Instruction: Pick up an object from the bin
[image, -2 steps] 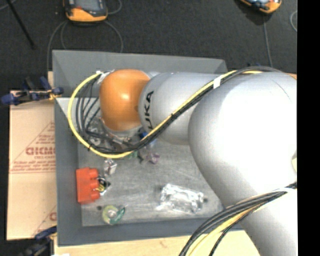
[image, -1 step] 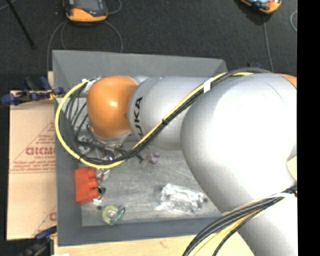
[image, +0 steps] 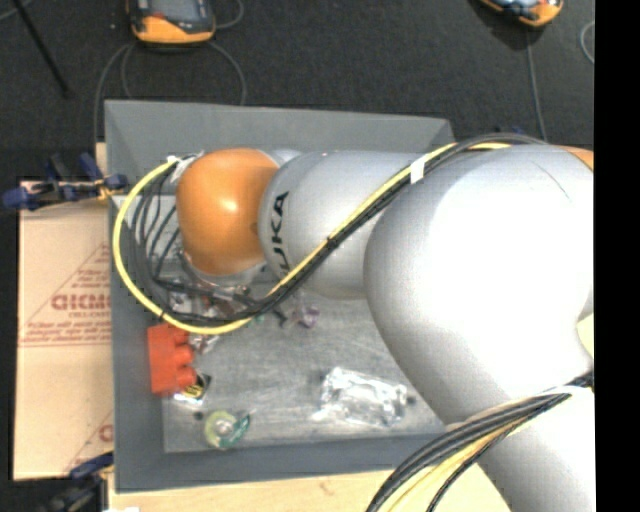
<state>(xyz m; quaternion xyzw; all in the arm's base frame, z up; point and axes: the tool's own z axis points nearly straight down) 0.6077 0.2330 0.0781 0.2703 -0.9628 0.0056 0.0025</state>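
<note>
An orange-red block (image: 170, 360) lies near the front left corner of the bin (image: 275, 375), just beside the left wall. Its long axis runs along that wall, from the far end under the wrist to the near end, where a small black, yellow and white bit (image: 194, 386) touches it.

The arm (image: 480, 270) comes in from the right and lies low across the bin, its thick silver links covering the right half. The orange cover (image: 225, 210) on its wrist faces the left wall, ringed by a loop of yellow and black cables (image: 124, 250). The gripper (image: 203, 300) hangs under that cover, just above the block's far right corner (whether it is spread or pressed together I cannot tell).

Nearby on the bin floor lie a greenish clear round piece (image: 225, 428), a crumpled clear wrapper (image: 360, 397) and a small purple piece (image: 306, 317).
</note>
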